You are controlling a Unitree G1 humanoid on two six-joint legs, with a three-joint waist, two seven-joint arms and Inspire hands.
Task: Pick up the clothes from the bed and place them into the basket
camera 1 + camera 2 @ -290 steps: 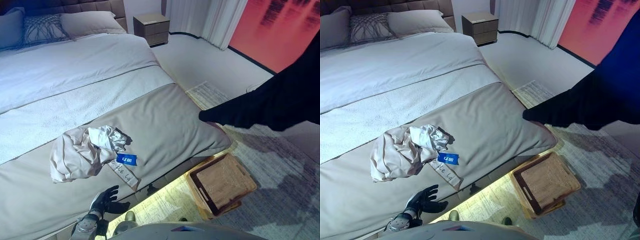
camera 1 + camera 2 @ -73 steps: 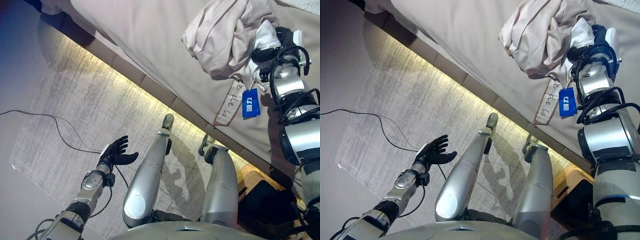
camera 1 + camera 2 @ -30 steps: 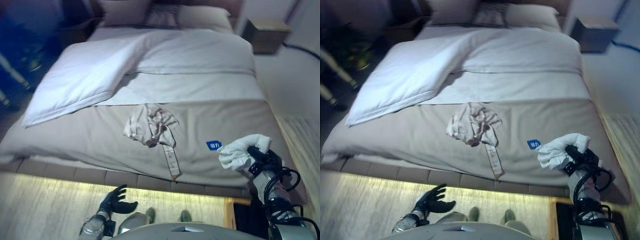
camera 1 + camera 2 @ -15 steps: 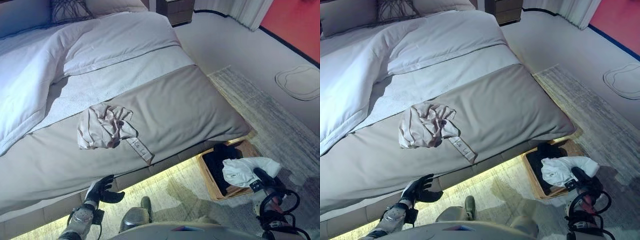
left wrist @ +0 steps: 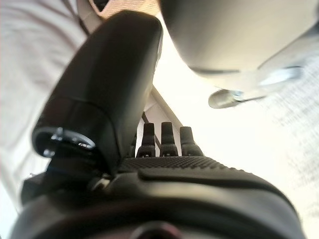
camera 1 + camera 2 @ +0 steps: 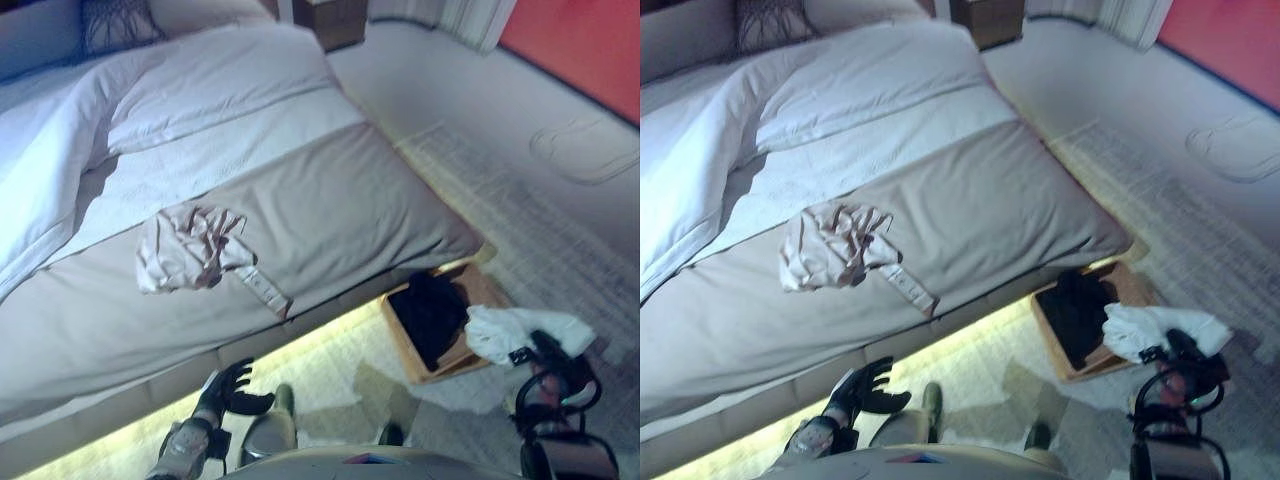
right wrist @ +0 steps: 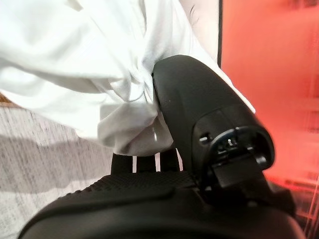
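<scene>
One white garment (image 6: 520, 330) clutched in right hand (image 6: 555, 362) above basket (image 6: 470, 290).

— Lighting? 
— Dim, bluish overall. A warm yellow strip glowed under the bed (image 6: 300, 220) edge onto the rug (image 6: 330, 365).
— Focus? 
— Head views were soft, motion-smeared. Wrist views blew out white.
</scene>
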